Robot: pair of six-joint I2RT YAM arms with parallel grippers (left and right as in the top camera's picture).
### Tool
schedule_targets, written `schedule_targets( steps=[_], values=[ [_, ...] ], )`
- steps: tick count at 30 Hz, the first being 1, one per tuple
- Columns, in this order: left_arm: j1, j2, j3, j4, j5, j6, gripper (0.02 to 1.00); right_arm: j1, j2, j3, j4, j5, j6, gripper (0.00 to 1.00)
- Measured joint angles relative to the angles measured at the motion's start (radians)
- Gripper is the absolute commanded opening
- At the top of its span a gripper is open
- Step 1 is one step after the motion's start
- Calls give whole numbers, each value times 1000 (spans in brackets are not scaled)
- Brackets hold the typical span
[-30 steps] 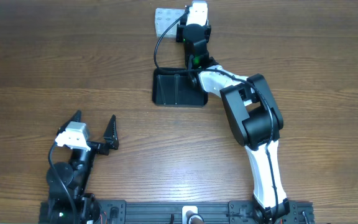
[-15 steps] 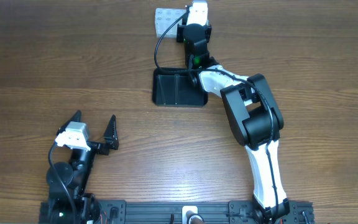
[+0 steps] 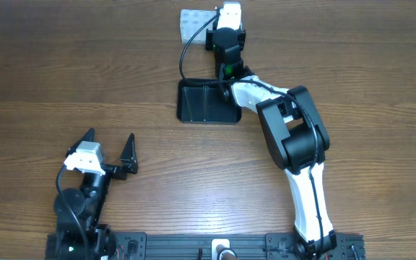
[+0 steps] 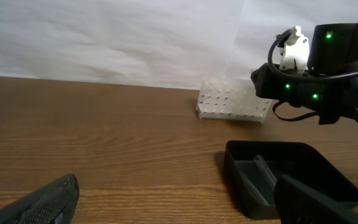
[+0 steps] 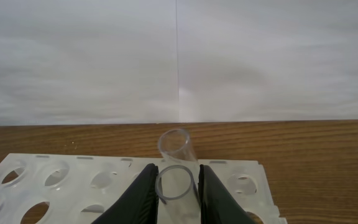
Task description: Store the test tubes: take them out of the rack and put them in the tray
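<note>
In the top view the white test tube rack [image 3: 192, 25] stands at the table's far edge, with the black tray [image 3: 206, 102] just in front of it. My right gripper [image 3: 221, 16] is at the rack's right end. In the right wrist view my right gripper [image 5: 177, 168] is shut on a clear test tube [image 5: 178, 186] that stands in the rack [image 5: 55, 180]. A second tube opening [image 5: 176, 144] shows just behind it. One clear tube [image 4: 265, 171] lies in the tray [image 4: 328, 180]. My left gripper [image 3: 109, 148] is open near the front left, holding nothing.
The right arm's elbow [image 3: 291, 130] hangs beside the tray's right side. Bare wooden table [image 3: 63, 72] surrounds the rack and tray. A white wall [image 5: 179, 56] rises right behind the rack.
</note>
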Motion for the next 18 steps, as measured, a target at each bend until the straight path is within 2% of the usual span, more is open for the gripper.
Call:
schedule_targets(
  steps=[18],
  values=[
    [0, 0, 0, 0, 0, 0, 998, -3, 0, 6, 3, 4, -2, 66]
  ],
)
